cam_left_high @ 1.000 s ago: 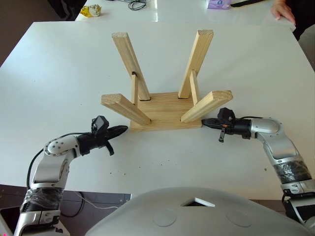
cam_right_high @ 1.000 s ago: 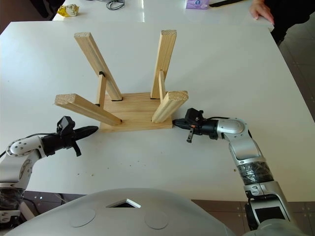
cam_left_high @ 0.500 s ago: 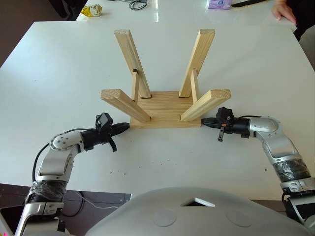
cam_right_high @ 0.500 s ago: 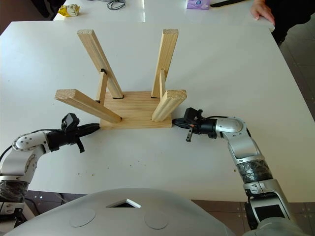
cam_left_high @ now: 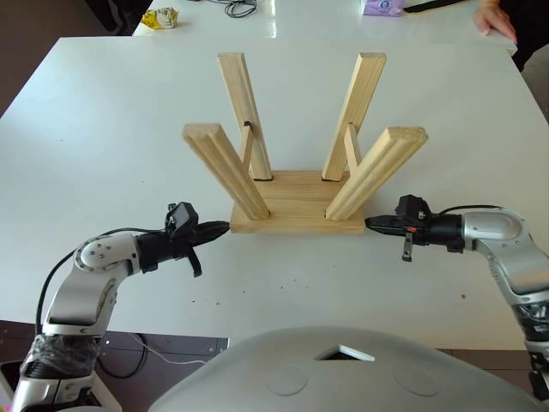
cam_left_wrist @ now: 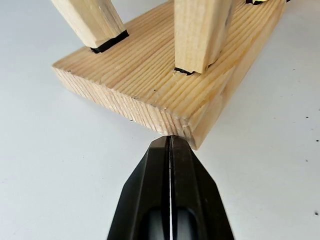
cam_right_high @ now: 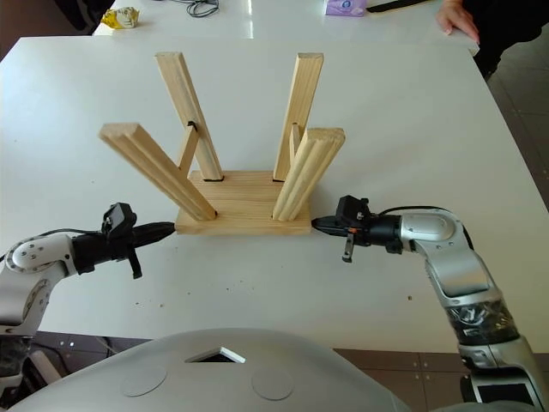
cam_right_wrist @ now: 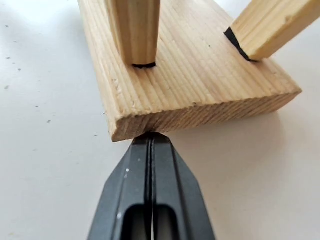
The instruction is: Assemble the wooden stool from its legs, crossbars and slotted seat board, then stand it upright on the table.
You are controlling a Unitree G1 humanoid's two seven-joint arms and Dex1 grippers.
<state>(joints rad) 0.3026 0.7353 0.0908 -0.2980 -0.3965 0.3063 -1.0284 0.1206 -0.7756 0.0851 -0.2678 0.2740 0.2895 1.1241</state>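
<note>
The wooden stool lies upside down, its seat board (cam_left_high: 296,213) on the white table (cam_left_high: 103,129) and its legs (cam_left_high: 244,116) pointing up and splayed. Thin crossbars (cam_left_high: 247,150) join the legs in pairs. My left gripper (cam_left_high: 225,228) is shut, its tip touching the board's near left corner (cam_left_wrist: 175,131). My right gripper (cam_left_high: 371,223) is shut too, with its tip against the near right corner (cam_right_wrist: 125,131). Together they hold the board pressed between their tips.
At the table's far edge lie a yellow crumpled wrapper (cam_left_high: 159,17), some cables (cam_left_high: 236,7) and a purple packet (cam_left_high: 381,7). A person's hand (cam_left_high: 493,17) rests at the far right. Bare tabletop surrounds the stool on both sides and in front.
The stool has slid a little to the right and its legs now lean farther back. Both shut grippers have followed, and the left tip has closed in on the corner.
</note>
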